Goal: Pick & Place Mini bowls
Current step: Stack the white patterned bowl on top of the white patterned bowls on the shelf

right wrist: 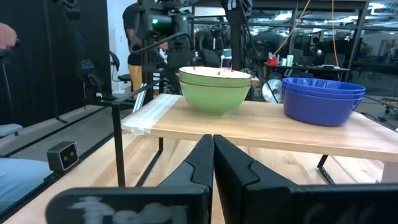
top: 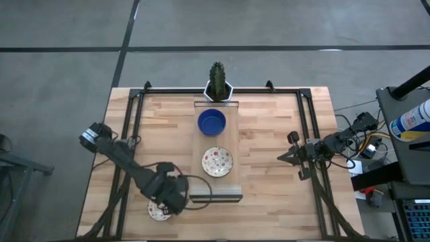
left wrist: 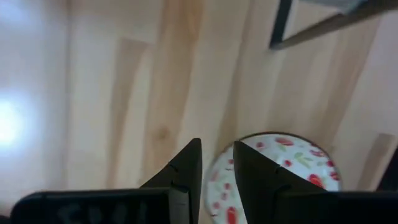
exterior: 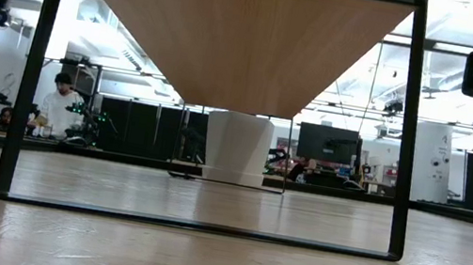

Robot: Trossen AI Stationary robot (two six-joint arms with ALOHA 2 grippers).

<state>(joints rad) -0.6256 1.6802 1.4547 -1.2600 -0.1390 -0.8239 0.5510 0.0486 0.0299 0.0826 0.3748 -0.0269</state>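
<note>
Left hand (top: 163,202): working at the near edge of the surface (top: 269,134), poised directly over a speckled bowl (top: 158,212). In the left wrist view the two fingers (left wrist: 186,168) are standing slightly parted, with the bowl's rim (left wrist: 273,162) just ahead of and below the tips. Nothing is between them; judged released, lining up on the rim for a pinch.
Why this pose: the bowl is shallow, so the rim is likely the only edge a finger can hook. One finger probably has to go inside, one outside.
Bowl under left hand: lying alone on the bare surface, empty as far as can be seen, partly covered by the hand in the high view.
Shelf (top: 216,195): just beyond the left hand, a raised wooden board on a dark frame, running away toward the far edge. It seems to be serving as the drop-off place.
Speckled stack (top: 217,161): sitting on the shelf's nearer part; the right wrist view shows two nested bowls (right wrist: 215,91), nothing else in them.
Blue stack (top: 211,122): farther along the shelf, nested blue bowls (right wrist: 322,99); exact count hard to tell.
Cactus pot (top: 218,89): beyond the shelf's far end, holding a cactus.
Right hand (top: 290,156): waiting well off to the side, fingers clenched together on nothing, pointing toward the shelf.
</note>
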